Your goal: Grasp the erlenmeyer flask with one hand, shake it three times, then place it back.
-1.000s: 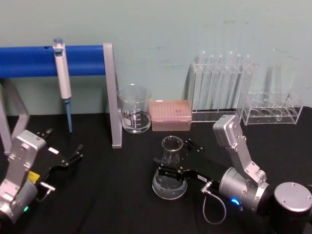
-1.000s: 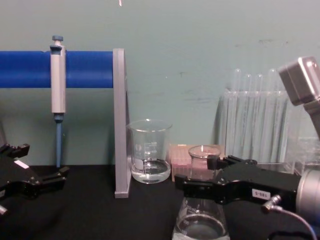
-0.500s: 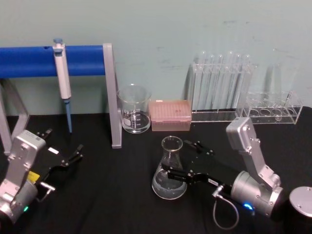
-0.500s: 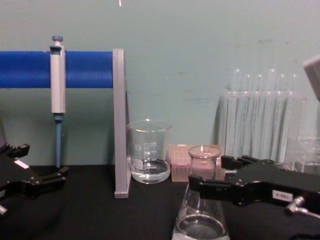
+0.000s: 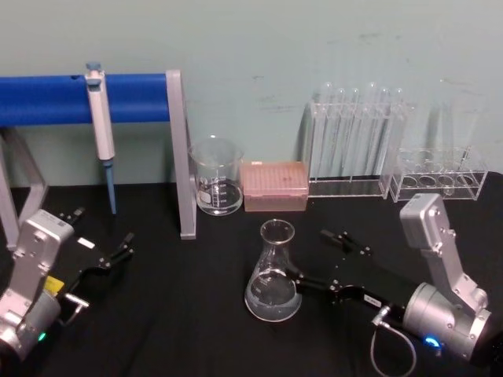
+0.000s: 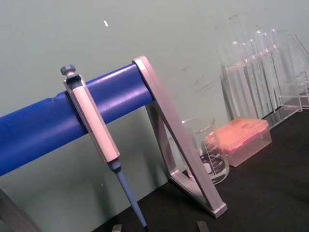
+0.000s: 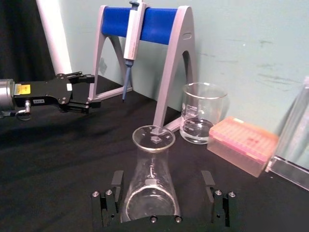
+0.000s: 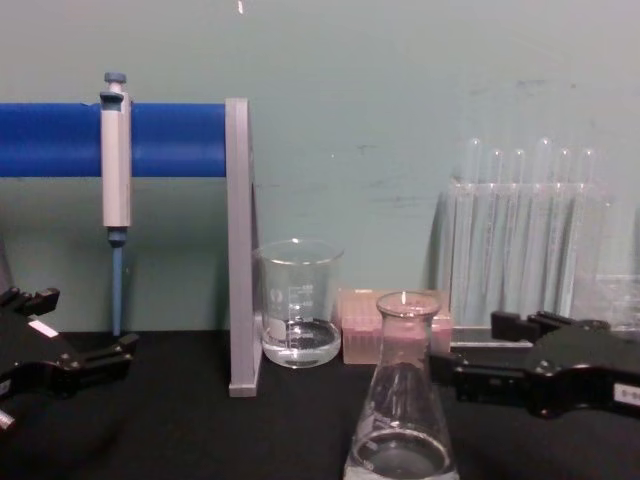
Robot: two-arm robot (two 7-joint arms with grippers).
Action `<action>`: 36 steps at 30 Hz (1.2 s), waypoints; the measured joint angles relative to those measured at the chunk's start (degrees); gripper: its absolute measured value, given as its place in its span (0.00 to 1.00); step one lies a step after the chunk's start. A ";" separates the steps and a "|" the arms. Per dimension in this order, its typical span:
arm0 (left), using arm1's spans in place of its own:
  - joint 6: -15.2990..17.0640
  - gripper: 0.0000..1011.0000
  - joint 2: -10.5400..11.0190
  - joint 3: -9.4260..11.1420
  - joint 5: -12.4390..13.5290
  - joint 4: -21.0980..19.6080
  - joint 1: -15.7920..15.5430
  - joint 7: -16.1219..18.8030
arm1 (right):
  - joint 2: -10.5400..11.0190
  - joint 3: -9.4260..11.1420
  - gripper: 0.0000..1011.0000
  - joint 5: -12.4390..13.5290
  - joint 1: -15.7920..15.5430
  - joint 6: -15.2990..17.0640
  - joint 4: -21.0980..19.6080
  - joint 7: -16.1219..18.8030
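There was one clear glass conical erlenmeyer flask (image 5: pixel 273 276), one short straight-walled glass beaker (image 5: pixel 216 175), one pink box of pipette tips (image 5: pixel 274 185), one grey-and-blue pipette (image 5: pixel 100 118) and one blue-barred stand with grey legs (image 5: pixel 178 149). Two clear plastic racks (image 5: pixel 346 185) (image 5: pixel 437 184) stood at the back; the taller one held six thin glass test tubes (image 5: pixel 355 129). Two black two-fingered grippers (image 5: pixel 106 255) (image 5: pixel 326 259) were present.

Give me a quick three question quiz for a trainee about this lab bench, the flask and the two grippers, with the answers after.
1. True or false: the right gripper is shut on the erlenmeyer flask.
2. What hangs on the blue stand? A) pipette B) test tube C) beaker
3. Where is the left gripper?

Key:
1. False. Its fingers are open, apart from the glass, and the flask stands upright on the table.
2. A, the pipette.
3. Parked at the table's left side, open, holding nothing.
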 joint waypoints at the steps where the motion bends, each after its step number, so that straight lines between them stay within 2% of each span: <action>1: 0.00 0.99 0.00 0.00 0.00 0.00 0.00 0.00 | 0.11 0.09 0.99 0.02 -0.10 -0.02 -0.11 -0.09; 9: 0.00 0.99 0.00 0.00 0.00 0.00 0.00 0.00 | -0.26 1.64 0.99 -0.50 -0.52 -0.51 -0.13 -3.39; 19: 0.00 0.99 0.00 0.00 0.00 0.00 0.00 0.00 | -3.83 3.94 0.99 -3.48 -0.53 -0.29 1.69 -9.69; 26: 0.00 0.99 0.00 0.00 0.00 0.00 0.00 0.00 | -5.85 4.46 0.99 -5.33 -0.13 -0.30 3.12 -11.25; 36: 0.00 0.99 0.00 0.00 0.00 0.00 0.00 0.00 | -7.81 4.89 0.99 -7.13 0.50 -0.24 4.42 -11.43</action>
